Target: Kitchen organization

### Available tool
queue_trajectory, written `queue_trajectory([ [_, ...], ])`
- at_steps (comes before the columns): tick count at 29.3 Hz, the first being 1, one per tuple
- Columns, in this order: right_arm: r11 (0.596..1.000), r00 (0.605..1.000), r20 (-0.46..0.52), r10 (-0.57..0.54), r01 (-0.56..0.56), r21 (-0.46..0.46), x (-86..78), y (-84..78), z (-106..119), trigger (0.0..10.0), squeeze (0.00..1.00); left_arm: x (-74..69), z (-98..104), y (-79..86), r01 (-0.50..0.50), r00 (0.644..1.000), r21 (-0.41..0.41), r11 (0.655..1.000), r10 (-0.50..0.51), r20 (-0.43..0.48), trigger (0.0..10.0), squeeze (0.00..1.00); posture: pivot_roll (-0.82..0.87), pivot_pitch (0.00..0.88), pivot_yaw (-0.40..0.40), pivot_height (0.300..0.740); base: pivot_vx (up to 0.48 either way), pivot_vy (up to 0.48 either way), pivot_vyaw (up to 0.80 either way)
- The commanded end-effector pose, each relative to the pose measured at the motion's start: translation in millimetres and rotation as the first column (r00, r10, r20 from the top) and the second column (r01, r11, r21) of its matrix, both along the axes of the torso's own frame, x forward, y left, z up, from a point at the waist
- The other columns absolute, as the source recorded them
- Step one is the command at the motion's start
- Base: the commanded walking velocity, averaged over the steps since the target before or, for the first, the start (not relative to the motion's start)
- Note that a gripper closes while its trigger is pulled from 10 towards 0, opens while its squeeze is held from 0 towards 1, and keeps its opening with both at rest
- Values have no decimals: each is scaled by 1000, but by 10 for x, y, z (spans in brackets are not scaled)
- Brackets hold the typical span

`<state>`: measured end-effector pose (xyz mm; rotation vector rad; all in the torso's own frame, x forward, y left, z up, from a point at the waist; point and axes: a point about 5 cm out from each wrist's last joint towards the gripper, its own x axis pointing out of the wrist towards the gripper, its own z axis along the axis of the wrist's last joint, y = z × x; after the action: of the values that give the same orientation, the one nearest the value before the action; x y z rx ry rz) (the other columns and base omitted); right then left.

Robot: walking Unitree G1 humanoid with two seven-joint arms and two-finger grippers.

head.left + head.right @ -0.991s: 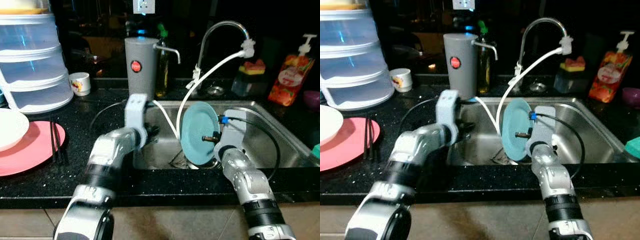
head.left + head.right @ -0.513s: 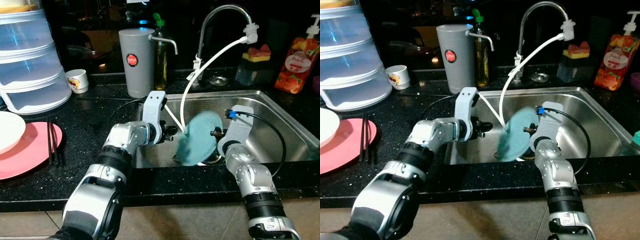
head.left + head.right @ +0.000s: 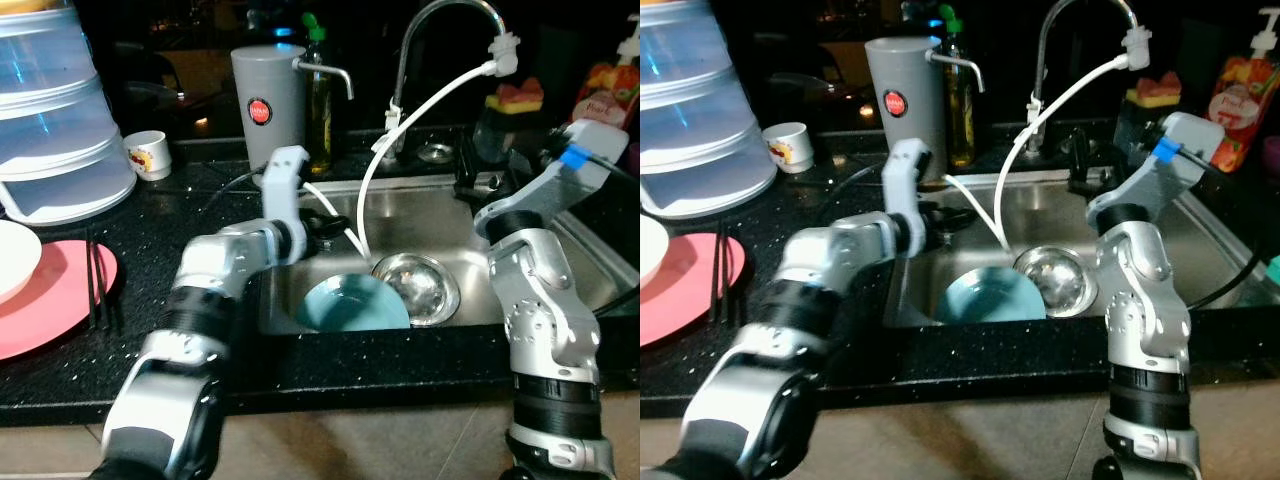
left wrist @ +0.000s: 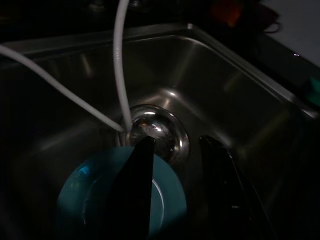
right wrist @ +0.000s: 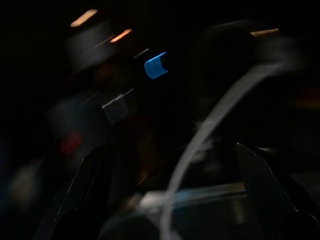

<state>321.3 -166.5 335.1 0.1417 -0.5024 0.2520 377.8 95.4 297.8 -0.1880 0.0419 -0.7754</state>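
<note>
A teal plate (image 3: 352, 302) lies flat on the sink floor near the front wall, beside the drain strainer (image 3: 417, 284). My left gripper (image 4: 177, 142) hangs open just above the plate (image 4: 120, 200), reaching in from the sink's left side, and nothing is between its fingers (image 3: 322, 226). My right gripper (image 3: 473, 182) is raised over the sink's back right rim, apart from the plate. In the blurred, dark right wrist view its fingers (image 5: 95, 170) stand wide apart and hold nothing.
A tap (image 3: 440, 20) with a white hose (image 3: 385, 165) hanging into the steel sink (image 3: 590, 250). A grey canister (image 3: 268, 95) and a bottle stand behind it. On the left counter are a pink plate (image 3: 50, 310) with chopsticks, a white bowl, a cup (image 3: 147, 156) and a stacked clear container (image 3: 55, 120).
The teal plate, held upright by my right gripper a second ago, tipped over and now lies in the sink. The right gripper let go and rose up and back to the right.
</note>
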Motion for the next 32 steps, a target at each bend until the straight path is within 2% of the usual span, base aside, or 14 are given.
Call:
queue_trajectory([
  [1, 994, 995, -66, 75, -80, -75, -14, 136, -114, 10000, 0, -67, -19, 26, 40, 999, 17, 999, -40, 4, 10000, 0, 20, 136, 29, 740, 0, 0, 0],
  [3, 974, 985, -130, 116, -138, -180, -82, 137, -224, 10000, 0, -177, -37, 192, 13, 997, 87, 996, -20, 73, 10000, 0, 17, 142, 29, 740, 0, 0, 0],
  [7, 967, 982, -144, 124, -152, -205, -110, 128, -246, 10000, 0, -211, -34, 241, -5, 995, 112, 994, -6, 104, 10000, 0, 17, 142, 29, 740, 0, 0, 0],
  [9, 956, 981, -146, 131, -164, -245, -170, 92, -204, 10000, 0, -224, 23, 421, -187, 967, 168, 968, 151, 206, 10000, 0, 10, 153, 39, 740, 0, 0, 0],
  [10, 956, 981, -146, 131, -164, -245, -170, 92, -204, 10000, 0, -224, 23, 421, -187, 967, 168, 968, 151, 206, 10000, 0, 10, 153, 39, 740, 0, 0, 0],
  [11, 955, 983, -132, 126, -157, -254, -196, 84, -160, 10000, 0, -226, 52, 518, -285, 940, 179, 942, 238, 243, 10000, 0, 1, 150, 44, 740, 0, 0, 0],
  [12, 955, 983, -132, 126, -157, -254, -196, 84, -160, 10000, 0, -226, 52, 518, -285, 940, 179, 942, 238, 243, 10000, 0, 1, 150, 44, 740, 0, 0, 0],
  [17, 974, 991, -103, 81, -101, -202, -275, 58, -116, 10000, 0, -312, 38, 798, -532, 834, 125, 837, 493, 246, 10000, 0, 27, 105, 20, 740, 0, 0, 0],
  [18, 974, 991, -103, 81, -101, -202, -275, 58, -116, 10000, 0, -312, 38, 798, -532, 834, 125, 837, 493, 246, 10000, 0, 27, 105, 20, 740, 0, 0, 0],
  [21, 986, 991, -124, 43, -62, -157, -239, 23, -180, 10000, 0, -369, -72, 840, -606, 793, 238, 759, 550, 262, 10000, 0, 47, 102, 12, 740, 0, 0, 0],
  [24, 986, 991, -127, 43, -62, -154, -237, 34, -192, 10000, 0, -385, -99, 855, -621, 783, 271, 736, 561, 270, 10000, 0, 49, 101, 8, 740, 0, 0, 0],
  [25, 986, 990, -132, 50, -70, -150, -240, 76, -214, 10000, 0, -411, -129, 916, -660, 751, 292, 692, 599, 278, 10000, 0, 61, 97, -1, 740, 0, 0, 0],
  [26, 986, 990, -134, 54, -74, -150, -242, 98, -226, 10000, 0, -423, -138, 948, -679, 734, 287, 676, 621, 275, 10000, 0, 64, 96, -4, 740, 0, 0, 0],
  [32, 982, 990, -130, 55, -77, -172, -269, 169, -259, 10000, 0, -468, -176, 991, -712, 702, 258, 653, 667, 250, 10000, 0, 71, 80, -4, 740, 0, 0, 0],
])
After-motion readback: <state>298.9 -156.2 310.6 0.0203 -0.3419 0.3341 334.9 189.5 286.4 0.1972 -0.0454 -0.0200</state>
